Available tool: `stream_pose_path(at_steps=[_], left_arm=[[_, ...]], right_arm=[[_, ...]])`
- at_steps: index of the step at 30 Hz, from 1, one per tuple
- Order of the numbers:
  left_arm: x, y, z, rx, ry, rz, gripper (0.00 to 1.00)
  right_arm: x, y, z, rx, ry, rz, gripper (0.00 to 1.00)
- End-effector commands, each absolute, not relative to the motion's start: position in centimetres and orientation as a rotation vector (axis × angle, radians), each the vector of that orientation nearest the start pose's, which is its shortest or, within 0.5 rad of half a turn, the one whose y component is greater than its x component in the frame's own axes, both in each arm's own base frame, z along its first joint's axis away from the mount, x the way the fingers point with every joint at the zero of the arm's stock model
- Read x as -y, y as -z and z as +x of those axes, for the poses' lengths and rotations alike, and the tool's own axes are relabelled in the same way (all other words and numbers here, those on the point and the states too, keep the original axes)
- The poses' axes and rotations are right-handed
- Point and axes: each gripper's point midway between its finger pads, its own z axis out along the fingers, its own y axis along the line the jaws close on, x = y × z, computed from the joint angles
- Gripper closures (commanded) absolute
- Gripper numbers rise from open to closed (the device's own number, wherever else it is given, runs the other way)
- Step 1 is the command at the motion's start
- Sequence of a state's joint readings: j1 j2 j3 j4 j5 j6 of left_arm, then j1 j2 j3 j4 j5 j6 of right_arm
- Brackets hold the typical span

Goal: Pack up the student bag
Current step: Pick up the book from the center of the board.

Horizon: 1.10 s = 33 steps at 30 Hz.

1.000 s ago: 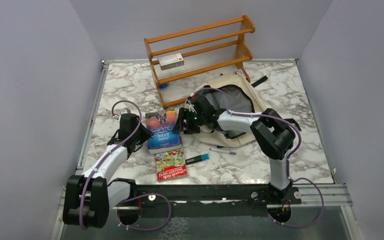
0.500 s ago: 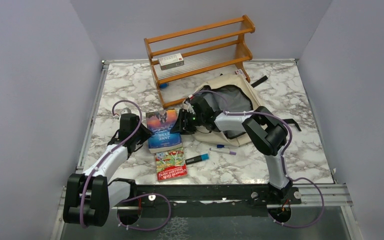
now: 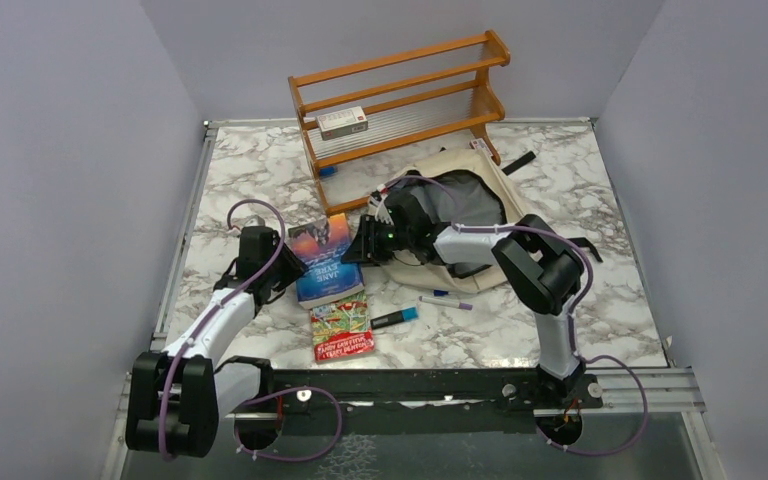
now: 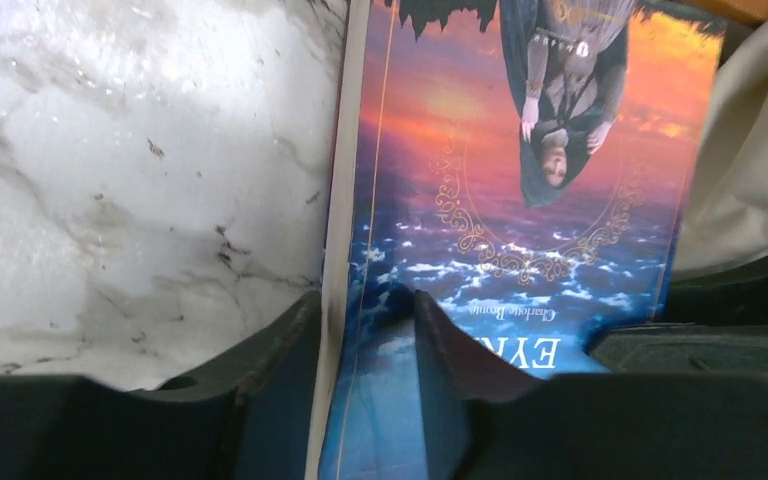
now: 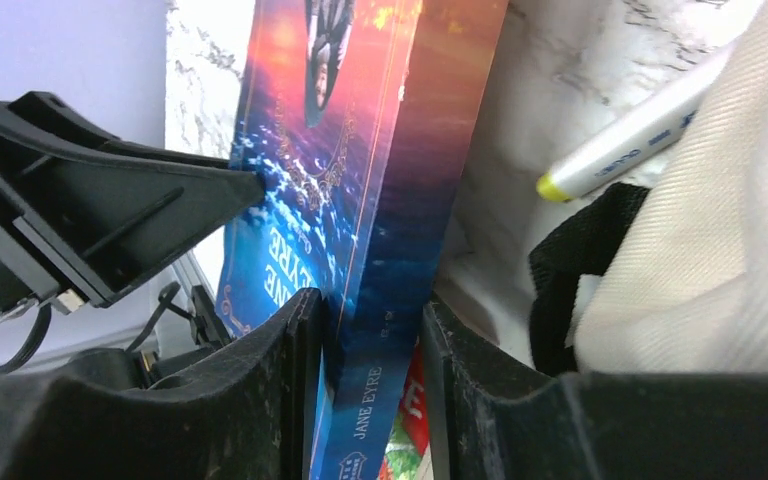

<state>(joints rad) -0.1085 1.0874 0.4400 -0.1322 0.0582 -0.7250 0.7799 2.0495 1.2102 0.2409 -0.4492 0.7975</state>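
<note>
Tipped a little nearer the wooden rack point(image 3: 410, 110) than 1 second ago, the book's point(image 3: 323, 262) far end has shifted, while the student bag point(image 3: 480, 195) stays put, mouth gaping, on the marble table point(image 3: 260, 170) just beside the right gripper point(image 5: 370, 305). Both claws are clamped on the book: the right on its spine edge, the left gripper point(image 4: 365, 310) on the opposite edge. The spine reads "JANE EYRE" and the cover "Charlotte Brontë".
</note>
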Motion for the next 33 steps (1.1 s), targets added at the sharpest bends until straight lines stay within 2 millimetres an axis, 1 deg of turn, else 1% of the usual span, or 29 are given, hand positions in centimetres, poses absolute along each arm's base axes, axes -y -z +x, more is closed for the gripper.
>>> stream_pose_path(at_steps=[1, 3, 7, 9, 13, 15, 19, 21, 24, 27, 29, 31, 33], left_arm=[[7.4, -6.3, 26.2, -2.369, 0.474, -0.633, 0.55], [7.1, -7.7, 26.7, -2.333, 0.460, -0.617, 0.48], [6.9, -10.9, 27.9, -2.264, 0.458, -0.565, 0.36], [7.0, -12.5, 28.4, -2.232, 0.464, -0.535, 0.33], [7.6, -15.3, 29.1, -2.160, 0.512, -0.467, 0.27], [8.1, -16.5, 29.3, -2.123, 0.551, -0.419, 0.25], [9.6, -18.4, 29.9, -2.053, 0.638, -0.292, 0.25], [10.2, -19.8, 30.3, -2.012, 0.660, -0.205, 0.24], [10.5, -22.2, 30.8, -1.945, 0.636, -0.067, 0.21], [11.1, -24.0, 31.0, -1.883, 0.615, 0.100, 0.18], [12.2, -24.6, 30.7, -1.834, 0.637, 0.255, 0.17], [13.2, -24.8, 30.3, -1.796, 0.667, 0.346, 0.17], [14.8, -24.7, 29.2, -1.743, 0.761, 0.465, 0.17]], right_arm=[[-44.8, -12.7, 28.6, -2.196, -1.412, -0.434, 0.97], [-44.5, -13.7, 28.8, -2.169, -1.390, -0.435, 0.99], [-43.9, -15.5, 29.1, -2.124, -1.353, -0.431, 0.99], [-43.4, -16.4, 29.2, -2.107, -1.337, -0.417, 0.99], [-42.2, -17.9, 29.6, -2.099, -1.291, -0.311, 0.99], [-42.0, -18.7, 29.6, -2.081, -1.284, -0.313, 0.99], [-41.8, -19.5, 29.7, -2.063, -1.240, -0.399, 0.99], [-41.5, -20.1, 29.5, -2.038, -1.211, -0.471, 0.99], [-40.4, -21.0, 29.4, -2.002, -1.133, -0.550, 0.99], [-38.7, -21.6, 29.4, -1.982, -1.071, -0.602, 0.99], [-37.7, -22.0, 29.3, -1.957, -1.059, -0.651, 0.99], [-36.9, -22.2, 28.8, -1.938, -1.057, -0.725, 0.99], [-36.1, -21.8, 28.1, -1.942, -1.042, -0.803, 0.99]])
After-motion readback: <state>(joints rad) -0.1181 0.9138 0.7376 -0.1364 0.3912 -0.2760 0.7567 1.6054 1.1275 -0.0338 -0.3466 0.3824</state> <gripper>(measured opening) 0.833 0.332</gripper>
